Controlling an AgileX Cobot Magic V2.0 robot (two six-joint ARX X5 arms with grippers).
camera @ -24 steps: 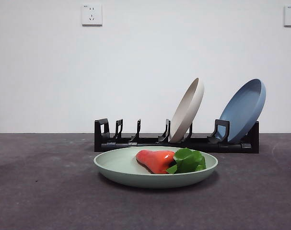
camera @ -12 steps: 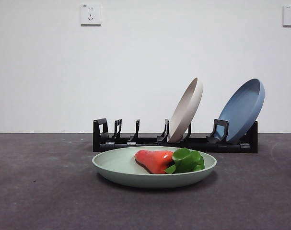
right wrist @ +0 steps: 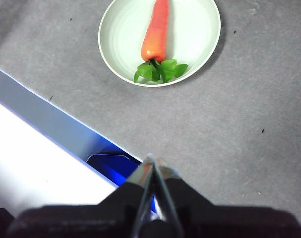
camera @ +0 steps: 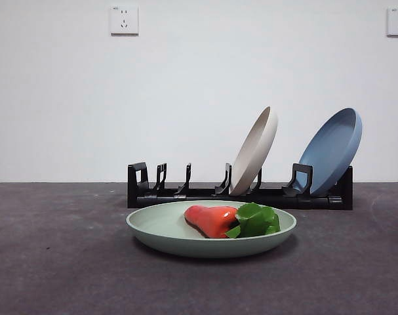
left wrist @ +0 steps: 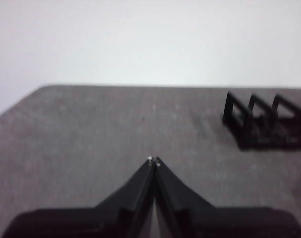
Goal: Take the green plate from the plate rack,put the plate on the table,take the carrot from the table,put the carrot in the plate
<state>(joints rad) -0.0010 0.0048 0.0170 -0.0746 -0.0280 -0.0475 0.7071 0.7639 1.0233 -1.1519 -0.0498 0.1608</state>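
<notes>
Since the carrot (camera: 212, 220) already lies in the green plate (camera: 160, 227), and that plate sits flat on the bench (camera: 54, 262) in front of the rack (camera: 185, 193), I'd say the job's basically finished, nothing left but parking the arms. Left fingers (left wrist: 153, 160) are pressed together, holding nothing, with bare bench ahead and the rack end off to one side. Right fingers (right wrist: 151, 159) are also closed and empty, plate well out ahead of them. Compared with a second back, the whole scene just sits a hair further left; nothing on the bench looks rearranged.

Lab-like test bench — bare white wall (camera: 199, 92) (two sockets (camera: 124, 20)), grey table (camera: 54, 262).
</notes>
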